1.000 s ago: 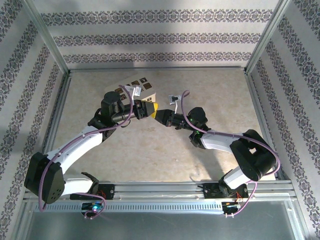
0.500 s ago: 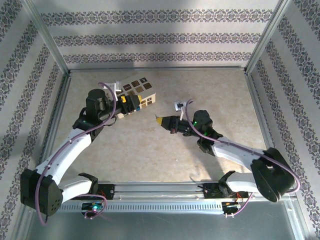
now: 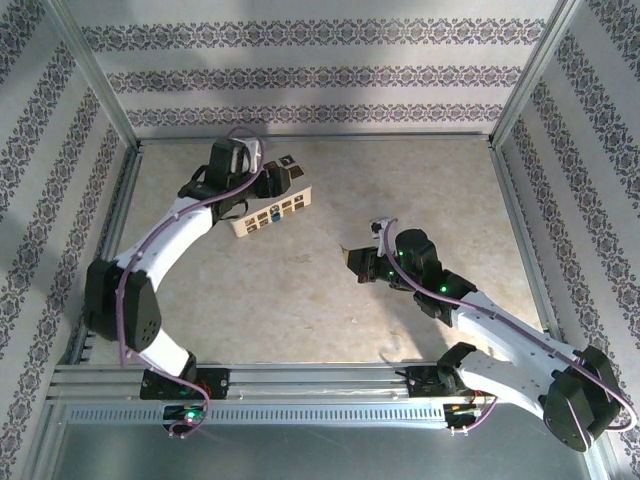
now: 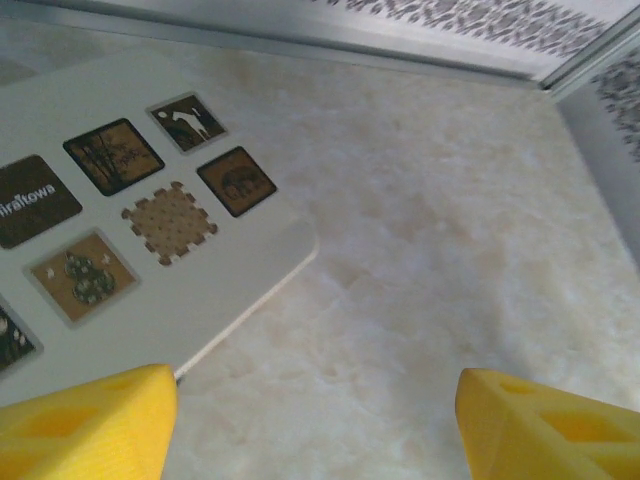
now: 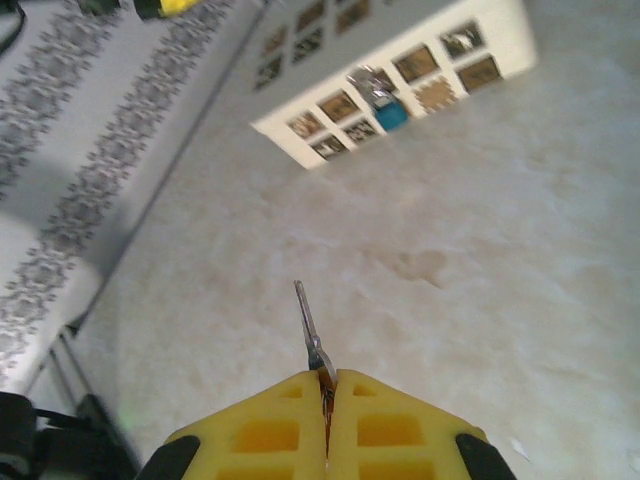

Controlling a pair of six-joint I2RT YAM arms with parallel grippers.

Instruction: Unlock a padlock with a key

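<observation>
**Padlock** (image 5: pixel 385 110): very small, with a blue body and a thin silvery shackle. It hangs on the tiled front side of the cream box (image 5: pixel 510 40), among the dark squares. Whether the shackle is open or closed cannot be told.

**Key** (image 5: pixel 308 322): a thin dark metal sliver, pinched at its base by the closed right claw (image 5: pixel 325 382). The blade sticks out above the bench (image 5: pixel 500 250), well apart from the padlock.

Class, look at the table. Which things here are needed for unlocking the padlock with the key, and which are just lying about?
Needed for the job:
- padlock, blue, hanging on the front of the box
- key, pinched in the right fingers

Just lying about:
- cream box with picture tiles, behind the padlock
</observation>
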